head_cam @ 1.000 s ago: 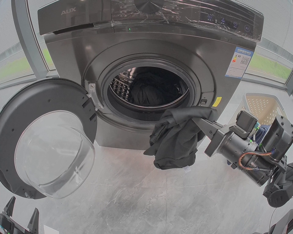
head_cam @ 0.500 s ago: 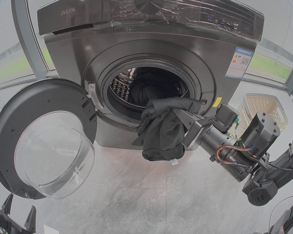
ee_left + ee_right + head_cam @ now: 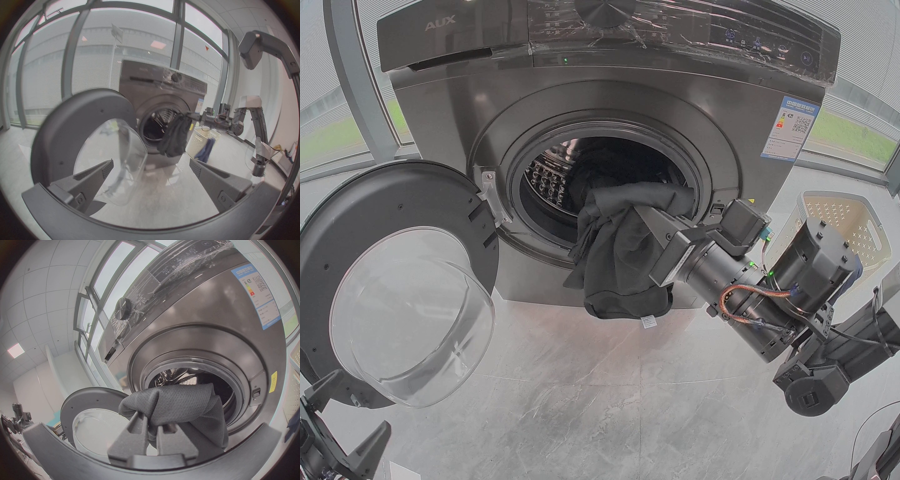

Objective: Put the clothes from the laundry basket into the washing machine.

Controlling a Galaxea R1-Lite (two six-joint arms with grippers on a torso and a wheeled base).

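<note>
A dark grey garment (image 3: 615, 256) hangs from my right gripper (image 3: 644, 219), which is shut on its top fold right at the lower rim of the washing machine's (image 3: 612, 94) round drum opening (image 3: 550, 181). The right wrist view has the fingers (image 3: 137, 433) pinching the perforated cloth (image 3: 184, 402) in front of the opening. More dark clothes (image 3: 606, 165) lie inside the drum. The cream laundry basket (image 3: 844, 219) stands on the floor to the machine's right. My left gripper (image 3: 356, 406) is open and low at the near left, empty in its own view (image 3: 150, 162).
The machine's door (image 3: 394, 275) is swung wide open to the left, its glass bowl facing me. A blue cloth (image 3: 206, 150) hangs over the basket's (image 3: 198, 142) rim. Grey floor tiles spread in front of the machine. Windows run behind it.
My right arm has carried the garment a short way left to the drum's mouth. The left gripper has shifted slightly at the lower left.
</note>
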